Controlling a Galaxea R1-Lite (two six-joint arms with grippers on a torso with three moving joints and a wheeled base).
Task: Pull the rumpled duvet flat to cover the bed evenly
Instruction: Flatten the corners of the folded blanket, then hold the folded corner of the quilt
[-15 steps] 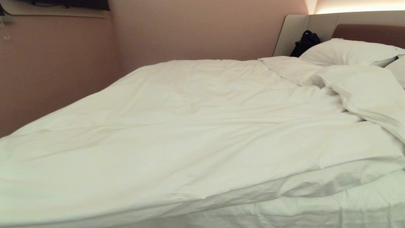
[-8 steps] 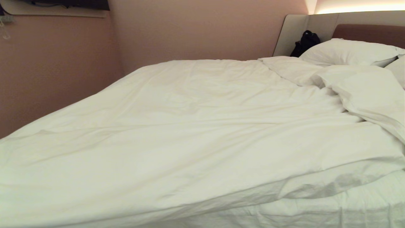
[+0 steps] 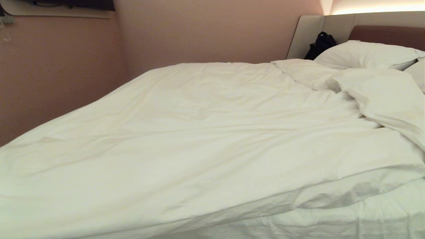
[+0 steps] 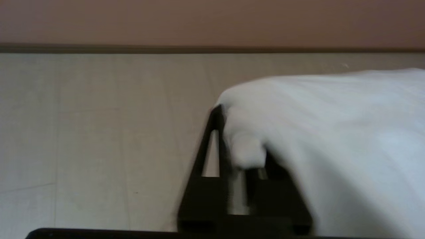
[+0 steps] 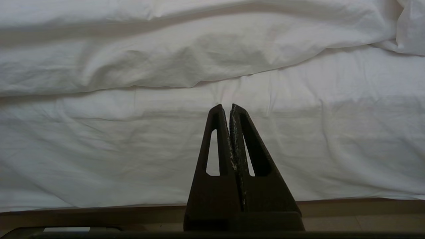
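Thick white duvet, spread across most of the bed in soft creases. Reaches the far side next to the pinkish wall and covers the foot end on the robot's left. Lies less even toward the head end, on the right of the head view: bunched there into a thick fold that rides up against the pillows. Stops short of the near edge on that side, leaving a strip of wrinkled fitted sheet and the mattress side bare below the hem.

At the foot corner, seen from the left wrist view, hangs out over the pale floor with a small fold tucked between the fingers of the left gripper. Closed on that fold, fingers only narrowly apart, one finger largely buried under the draped cloth. Blurred there, so the exact hold hard to read.

Right gripper idle, fingers pressed together with nothing between them. Points at the sheeted side of the mattress, just under the overhanging duvet hem, above the grey-beige base.

Beyond the pillows, a brown padded headboard set in a beige surround, lit by a warm strip of light along the top. A black bag wedged in the corner between the surround and the nearest pillow, clear of the duvet. Nothing lying on top of the duvet itself. Neither arm inside the head view
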